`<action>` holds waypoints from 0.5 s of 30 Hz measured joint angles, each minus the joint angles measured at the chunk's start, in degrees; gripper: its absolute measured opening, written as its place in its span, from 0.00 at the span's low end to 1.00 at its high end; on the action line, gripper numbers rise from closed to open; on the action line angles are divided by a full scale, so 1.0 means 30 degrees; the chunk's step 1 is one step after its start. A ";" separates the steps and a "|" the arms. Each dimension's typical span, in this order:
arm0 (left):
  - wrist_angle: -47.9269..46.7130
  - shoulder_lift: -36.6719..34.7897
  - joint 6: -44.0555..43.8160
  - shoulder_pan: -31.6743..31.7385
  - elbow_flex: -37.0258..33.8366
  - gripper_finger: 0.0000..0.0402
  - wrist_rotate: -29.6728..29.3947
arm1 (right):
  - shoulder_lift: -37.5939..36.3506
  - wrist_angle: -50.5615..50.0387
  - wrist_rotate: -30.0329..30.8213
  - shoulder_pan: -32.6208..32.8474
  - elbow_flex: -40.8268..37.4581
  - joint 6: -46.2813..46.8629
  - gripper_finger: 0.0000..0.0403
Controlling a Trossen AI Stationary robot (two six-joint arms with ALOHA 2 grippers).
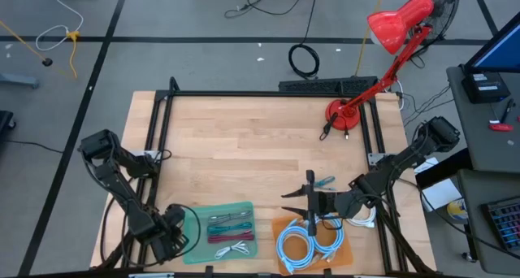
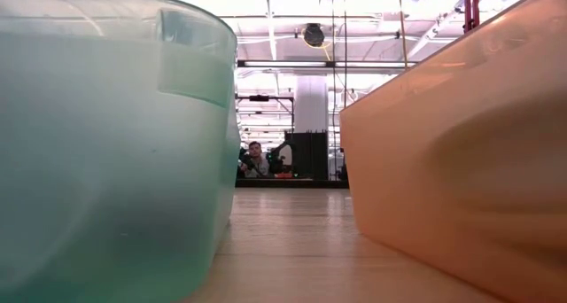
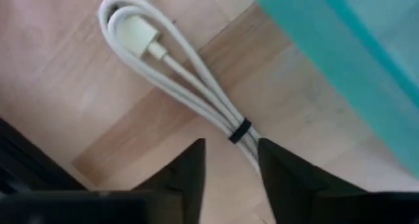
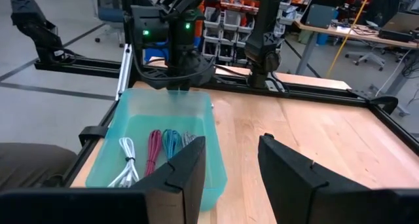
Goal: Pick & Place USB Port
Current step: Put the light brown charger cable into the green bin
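Note:
A white USB cable [image 3: 177, 73], coiled and tied with a black band [image 3: 239, 130], lies on the wooden table just outside the green tray [image 3: 353, 67]. My left gripper [image 3: 229, 175] points down over it, open, with the cable's banded end running between the fingers. The green tray [image 1: 199, 217] holds red [image 1: 230, 228], teal [image 1: 230, 219] and white [image 1: 236, 247] cables. My right gripper [image 4: 232, 165] is open with nothing between its fingers. It is held level over the far edge of the orange tray [image 1: 280, 229], facing the green tray [image 4: 141, 119]. My left gripper stands from above with one finger on each side of the white cable's banded end [image 3: 249, 149], which lies on the table. Whether a finger [image 3: 275, 178] touches the cable, I cannot tell.
Light blue coiled cables [image 1: 309, 241] fill the orange tray. A red desk lamp [image 1: 382, 58] stands at the table's far right. A black frame [image 1: 268, 93] rims the table. The low view shows both tray walls [image 2: 106, 161] [image 2: 461, 143], bare wood between, and a person [image 2: 255, 159] far behind.

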 joint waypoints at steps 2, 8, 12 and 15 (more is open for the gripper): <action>0.0011 0.0000 0.0198 0.0134 0.0000 0.42 -0.0018 | -0.0002 -0.0134 0.0009 -0.0029 0.0000 -0.0015 0.32; 0.0265 -0.0001 0.0462 0.0339 0.0000 0.54 -0.0293 | 0.0005 -0.0320 0.0066 -0.0095 0.0000 0.0005 0.32; 0.0279 0.0005 0.0429 0.0476 0.0000 0.55 -0.0662 | 0.0005 -0.0312 0.0058 -0.0087 0.0000 0.0007 0.32; 0.0338 0.0141 0.0406 0.0477 0.0000 0.53 -0.0676 | 0.0005 -0.0269 0.0058 -0.0087 0.0000 0.0007 0.32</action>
